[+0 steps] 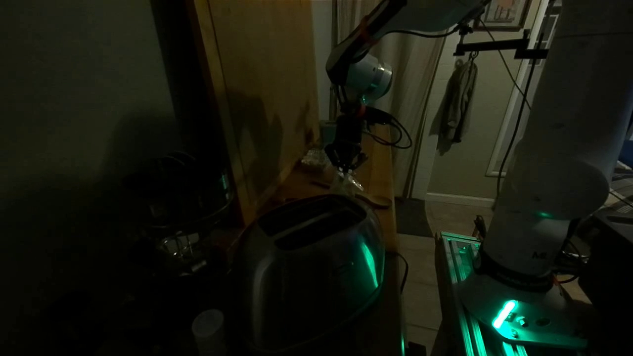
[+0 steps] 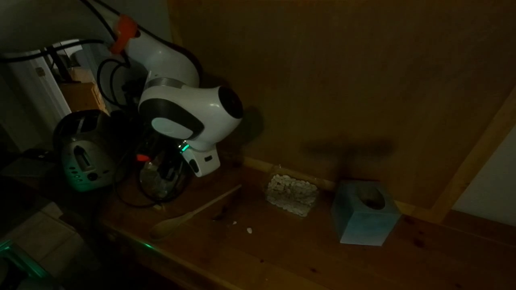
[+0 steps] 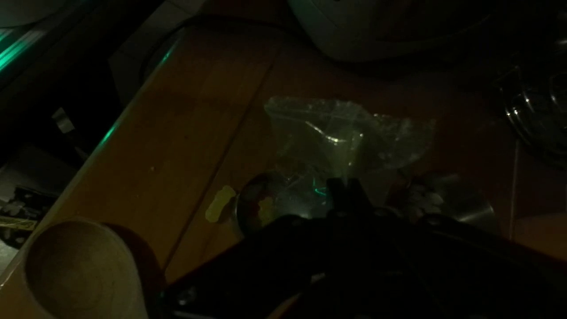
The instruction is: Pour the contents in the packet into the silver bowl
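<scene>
My gripper [image 3: 346, 181] is shut on the packet [image 3: 319, 128], a clear, crinkled plastic bag that spreads out past the fingertips. In an exterior view my gripper [image 1: 347, 165] points down with the packet [image 1: 346, 184] shining below it. In the wrist view a silver bowl [image 3: 240, 219] with red and yellow pieces lies below, partly behind the bag and fingers. A shiny curved metal wall [image 3: 469, 204] with whitish pieces beside it shows to the right; I cannot tell if it is the same bowl. A yellow piece [image 3: 220, 204] lies on the table beside the bowl.
A metal toaster [image 1: 316, 277] stands close by. A wooden spoon [image 2: 173, 226] lies near the table edge. A clear box of white pieces [image 2: 292, 195] and a blue tissue box [image 2: 363, 213] stand along the wooden wall. A wire rack [image 3: 522, 106] is at the right.
</scene>
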### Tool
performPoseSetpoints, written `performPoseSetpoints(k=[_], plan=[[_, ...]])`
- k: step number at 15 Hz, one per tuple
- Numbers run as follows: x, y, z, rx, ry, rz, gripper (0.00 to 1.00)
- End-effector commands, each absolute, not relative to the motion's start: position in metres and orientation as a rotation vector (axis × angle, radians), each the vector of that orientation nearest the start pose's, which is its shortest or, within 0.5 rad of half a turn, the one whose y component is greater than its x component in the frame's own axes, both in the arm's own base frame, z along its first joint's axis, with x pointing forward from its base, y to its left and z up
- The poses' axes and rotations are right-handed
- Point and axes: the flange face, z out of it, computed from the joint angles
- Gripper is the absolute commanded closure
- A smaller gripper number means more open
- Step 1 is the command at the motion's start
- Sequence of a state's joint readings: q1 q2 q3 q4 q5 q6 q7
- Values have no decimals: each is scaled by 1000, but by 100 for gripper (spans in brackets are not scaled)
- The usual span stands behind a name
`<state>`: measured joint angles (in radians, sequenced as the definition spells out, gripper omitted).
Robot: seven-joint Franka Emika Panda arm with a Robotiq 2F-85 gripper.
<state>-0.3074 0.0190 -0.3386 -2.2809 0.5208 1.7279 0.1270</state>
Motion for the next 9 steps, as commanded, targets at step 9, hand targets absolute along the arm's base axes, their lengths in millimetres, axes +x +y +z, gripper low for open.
performPoseSetpoints(k=[9], plan=[[391, -242, 333, -2178, 1090, 558, 99]])
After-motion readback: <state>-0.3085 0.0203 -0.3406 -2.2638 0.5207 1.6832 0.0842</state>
